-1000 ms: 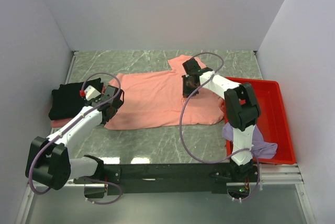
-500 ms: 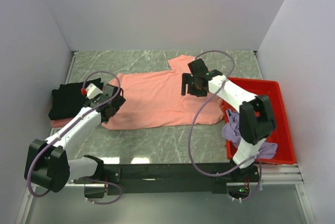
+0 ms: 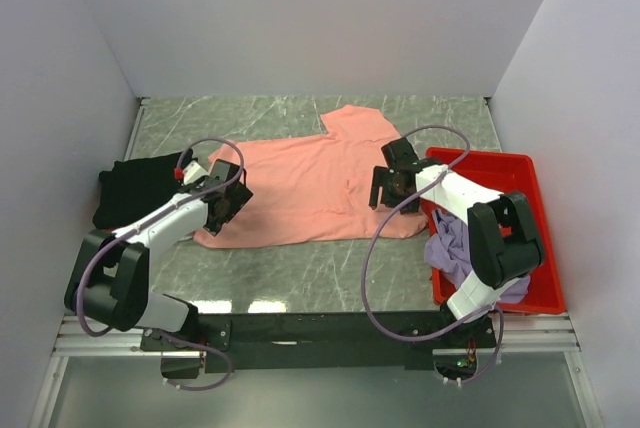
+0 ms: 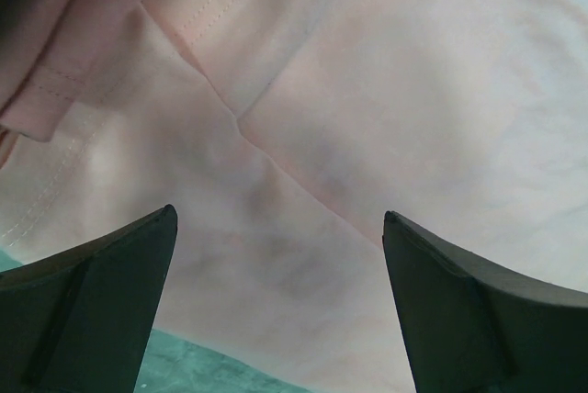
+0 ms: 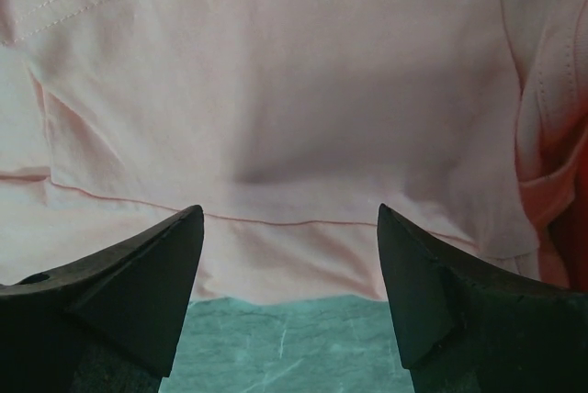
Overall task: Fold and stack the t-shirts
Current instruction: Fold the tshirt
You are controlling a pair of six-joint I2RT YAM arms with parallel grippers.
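At the far left lay the black t-shirt (image 3: 135,193). Just beside it the left gripper (image 3: 230,204) stood spread wide over the left edge of the salmon-pink t-shirt (image 3: 300,178), pinching nothing. The right gripper (image 3: 393,188) - also spread - hung over the shirt's right edge, near the red tray (image 3: 525,188) with the lavender t-shirt (image 3: 450,243). Bare table (image 3: 300,268) lay along the near hem.

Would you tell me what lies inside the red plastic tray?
A crumpled lavender-purple cloth t-shirt lies at the near end of the tray; the far end shows bare red floor. The right arm covers part of it; anything beneath is hidden.
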